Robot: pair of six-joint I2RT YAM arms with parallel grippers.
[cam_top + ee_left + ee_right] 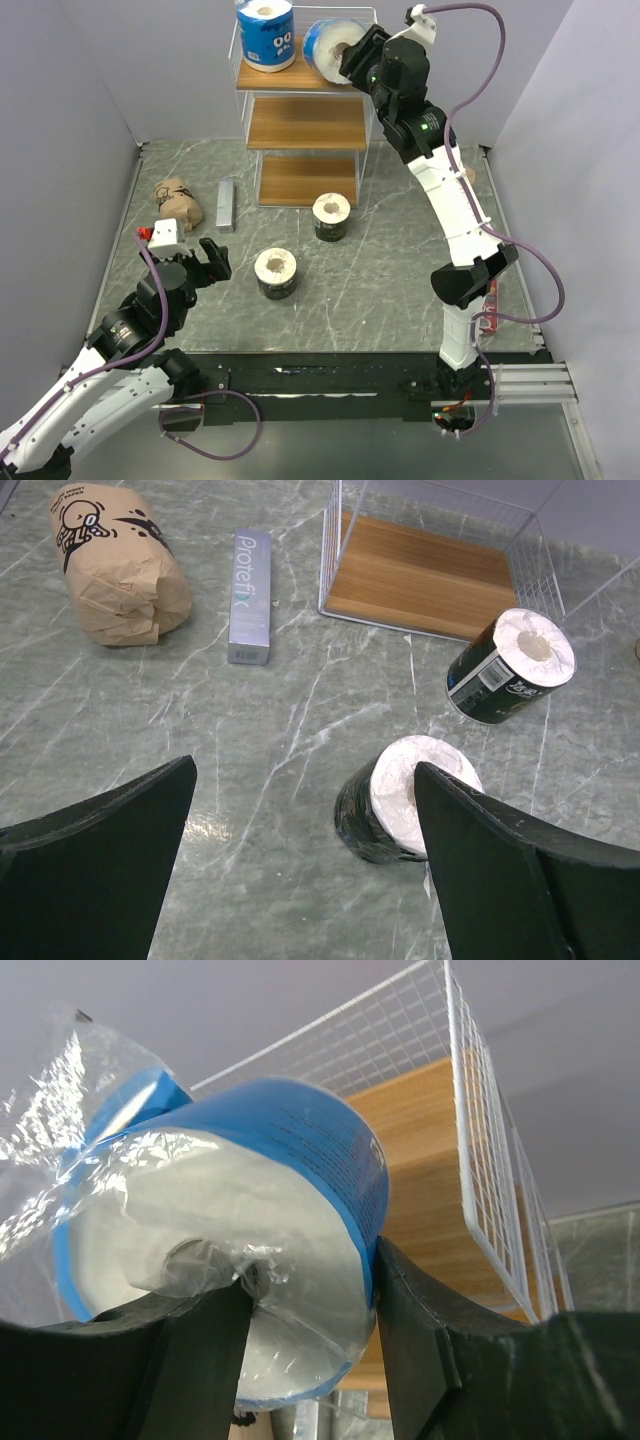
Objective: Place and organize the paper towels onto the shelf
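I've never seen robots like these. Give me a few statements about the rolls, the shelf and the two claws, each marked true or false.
1. A blue-and-white roll stands upright on the top tier of the shelf. True.
2. The right gripper is empty. False: it is shut on a second blue roll, held on its side at the top tier.
3. Both black rolls sit on the shelf. False: they stand on the table in front of it.
4. The left gripper is open and holds nothing. True.
5. The grey bar lies on the shelf's bottom board. False: it lies on the table, beside the kraft rolls.
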